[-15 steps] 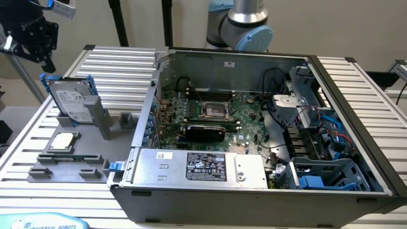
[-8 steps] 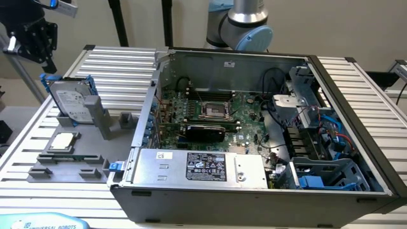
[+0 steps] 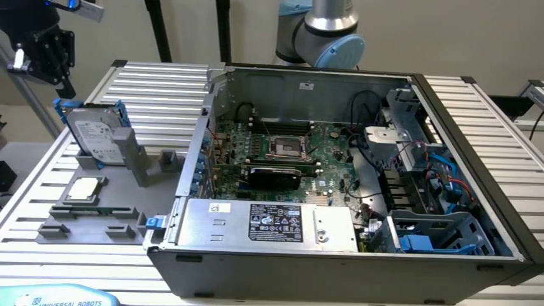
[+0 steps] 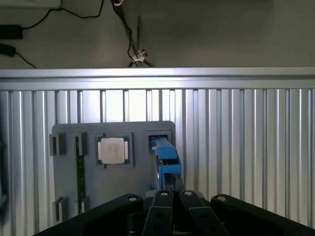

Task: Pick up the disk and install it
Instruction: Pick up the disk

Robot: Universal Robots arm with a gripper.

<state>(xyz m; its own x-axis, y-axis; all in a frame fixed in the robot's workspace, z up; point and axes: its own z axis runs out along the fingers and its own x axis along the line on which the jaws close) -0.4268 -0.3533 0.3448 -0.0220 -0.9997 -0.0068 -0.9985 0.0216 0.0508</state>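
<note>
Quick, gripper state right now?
Gripper: shut, right at the top edge of the disk, which stands in its holder; a grip cannot be told.

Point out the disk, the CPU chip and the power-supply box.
disk [image 3: 92, 135]: exterior view, on its labelled metal face.
CPU chip [image 4: 112, 149]: wrist view, middle of its silver lid.
power-supply box [image 3: 276, 223]: exterior view, on its black label.

Silver arm tube [image 3: 330, 13], pale blue joint cap [image 3: 342, 50]; black pincer [image 4: 175, 195], round screws [image 4: 132, 198].
</note>
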